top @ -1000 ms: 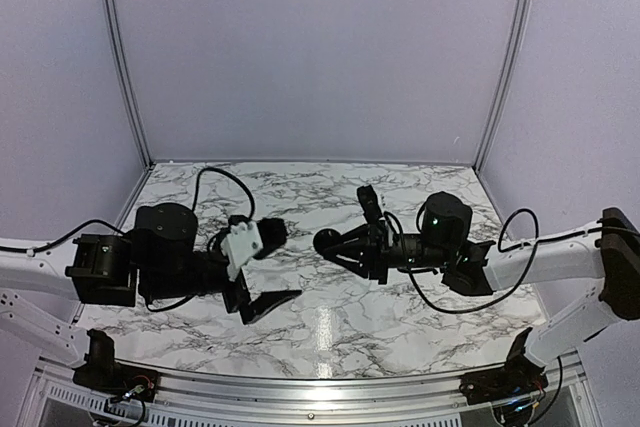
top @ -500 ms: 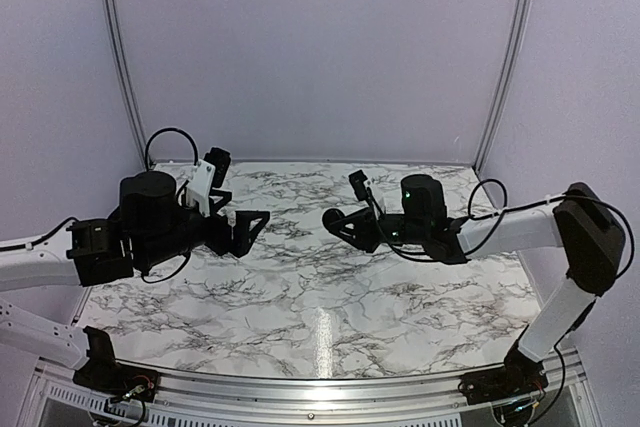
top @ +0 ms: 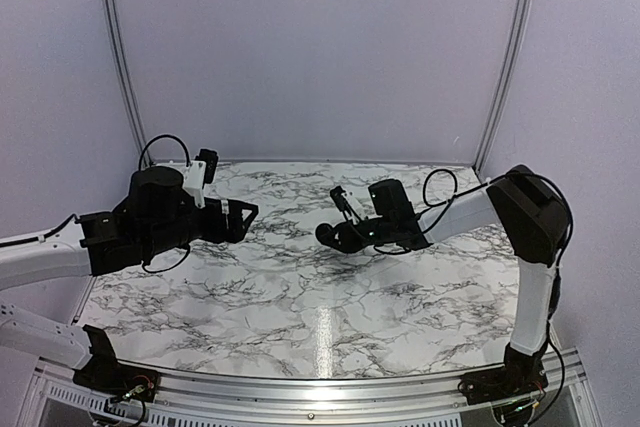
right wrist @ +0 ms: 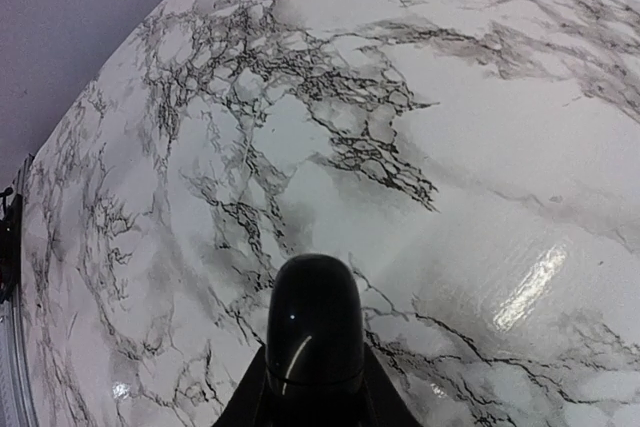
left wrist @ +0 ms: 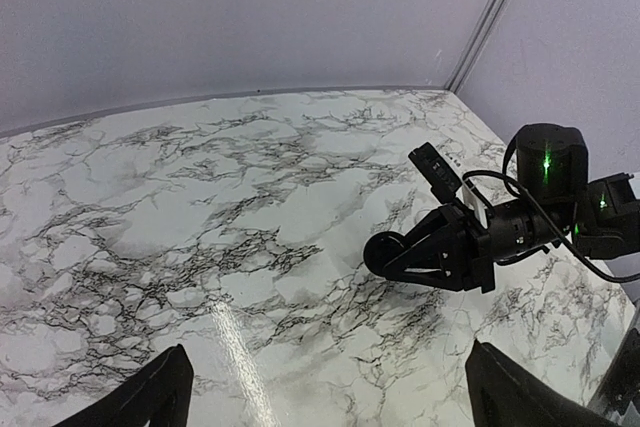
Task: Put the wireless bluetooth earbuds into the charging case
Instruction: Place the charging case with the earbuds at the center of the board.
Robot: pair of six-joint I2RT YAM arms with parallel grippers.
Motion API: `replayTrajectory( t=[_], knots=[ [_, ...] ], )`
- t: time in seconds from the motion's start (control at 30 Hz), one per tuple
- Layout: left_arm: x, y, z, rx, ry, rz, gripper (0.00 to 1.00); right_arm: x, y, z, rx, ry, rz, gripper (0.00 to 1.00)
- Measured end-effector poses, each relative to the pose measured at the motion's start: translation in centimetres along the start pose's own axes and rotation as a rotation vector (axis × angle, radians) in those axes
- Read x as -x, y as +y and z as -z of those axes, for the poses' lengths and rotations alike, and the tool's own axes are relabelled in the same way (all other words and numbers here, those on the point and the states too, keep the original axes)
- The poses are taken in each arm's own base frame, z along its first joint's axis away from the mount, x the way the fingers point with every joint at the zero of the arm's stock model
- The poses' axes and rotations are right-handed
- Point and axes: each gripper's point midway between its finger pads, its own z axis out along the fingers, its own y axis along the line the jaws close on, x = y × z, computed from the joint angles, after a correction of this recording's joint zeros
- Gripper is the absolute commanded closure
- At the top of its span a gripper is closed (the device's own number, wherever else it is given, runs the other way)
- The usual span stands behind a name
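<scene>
A glossy black pebble-like charging case (right wrist: 313, 322) is clamped shut between the fingers of my right gripper (right wrist: 313, 392). It is held just above the marble table, near the middle, and also shows in the left wrist view (left wrist: 388, 250) and the top view (top: 326, 237). My left gripper (top: 238, 217) is open and empty. It hovers over the left half of the table and points at the right gripper (left wrist: 440, 252). Its two fingertips (left wrist: 160, 392) stand wide apart. No earbuds show in any view.
The marble table (top: 330, 317) is closed in by lilac walls at the back and both sides. The right arm's elbow (top: 530, 207) stands high at the right. Cables loop off both wrists.
Both arms have swung toward the far side of the table. The left gripper moved back-left. The right gripper kept the black case and came down toward the table as its elbow lifted.
</scene>
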Motion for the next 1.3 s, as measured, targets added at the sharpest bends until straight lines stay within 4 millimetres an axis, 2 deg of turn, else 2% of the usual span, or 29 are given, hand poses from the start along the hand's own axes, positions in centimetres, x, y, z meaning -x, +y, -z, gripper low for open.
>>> replayTrajectory(
  t=[0.3, 0.47, 0.63, 0.93, 1.07, 1.2, 1.27, 1.3],
  knots=[
    [-0.5, 0.6, -0.5, -0.003, 0.028, 0.017, 0.01, -1.0, -1.1, -1.5, -0.013, 0.058, -0.018, 1.0],
    [-0.5, 0.7, -0.6, -0.009, 0.033, 0.02, 0.01, -1.7, -1.5, -1.9, -0.018, 0.084, -0.029, 0.97],
    [-0.8, 1.0, -0.6, -0.004, 0.041, 0.02, 0.01, -2.3, -1.8, -2.2, -0.023, 0.108, -0.035, 0.9],
    [-1.0, 1.5, -0.7, 0.005, 0.048, 0.024, 0.01, -2.2, -2.3, -2.9, -0.034, 0.129, -0.024, 0.71],
    [-1.0, 1.6, -0.7, 0.006, 0.049, 0.026, 0.01, -2.1, -2.4, -2.9, -0.043, 0.137, -0.011, 0.56],
    [-1.1, 1.5, -0.8, 0.001, 0.052, 0.026, 0.01, -1.5, -3.0, -2.8, -0.083, 0.134, 0.005, 0.36],
    [-1.2, 1.5, -0.9, 0.003, 0.06, 0.025, 0.01, -1.2, -3.3, -2.4, -0.113, 0.134, 0.019, 0.24],
    [-1.3, 1.6, -1.0, 0.003, 0.067, 0.025, 0.01, -1.0, -3.4, -2.0, -0.127, 0.132, 0.014, 0.13]
  ],
)
